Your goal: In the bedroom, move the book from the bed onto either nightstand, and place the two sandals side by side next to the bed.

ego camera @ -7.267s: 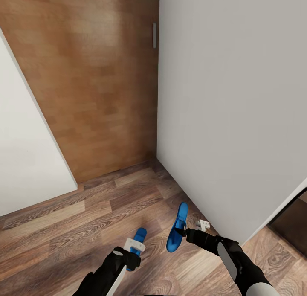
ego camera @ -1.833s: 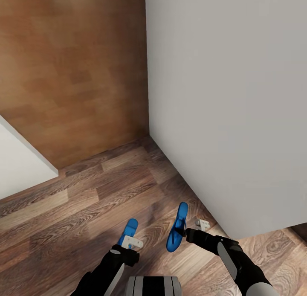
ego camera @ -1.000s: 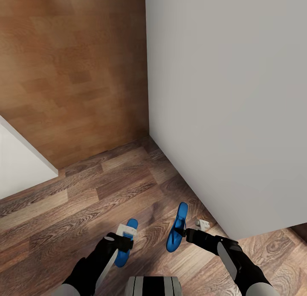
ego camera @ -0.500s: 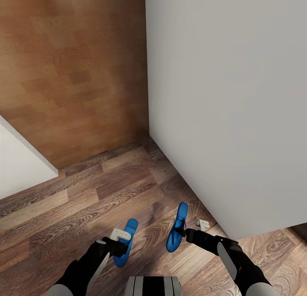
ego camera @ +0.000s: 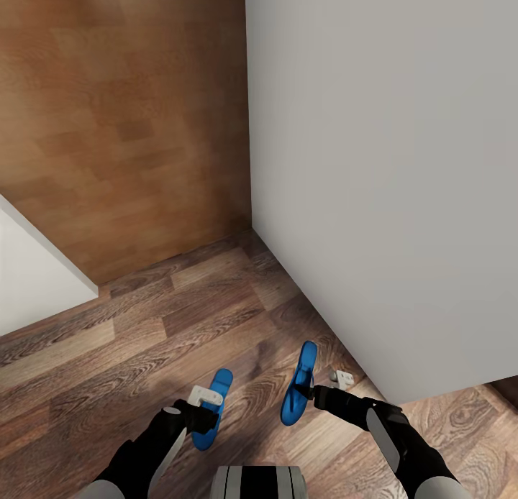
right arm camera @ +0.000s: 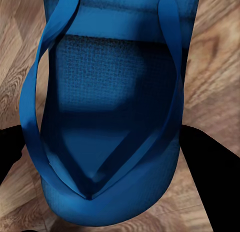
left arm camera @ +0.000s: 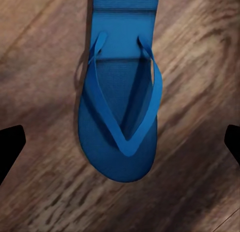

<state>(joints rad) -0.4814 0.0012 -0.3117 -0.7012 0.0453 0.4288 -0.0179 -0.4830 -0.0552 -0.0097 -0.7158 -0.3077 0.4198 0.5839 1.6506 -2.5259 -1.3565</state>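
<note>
Your left hand (ego camera: 205,405) is hovering open over one sandal (ego camera: 210,407) on the floor (ego camera: 144,355) — your right hand (ego camera: 308,392) is gripping the other sandal (ego camera: 298,384).

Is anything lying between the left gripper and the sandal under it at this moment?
Nothing visible does. In the left wrist view the left sandal lies flat on bare wood-plank floor, with the fingertips wide apart on either side. The head view shows the left gripper right over it.
</note>
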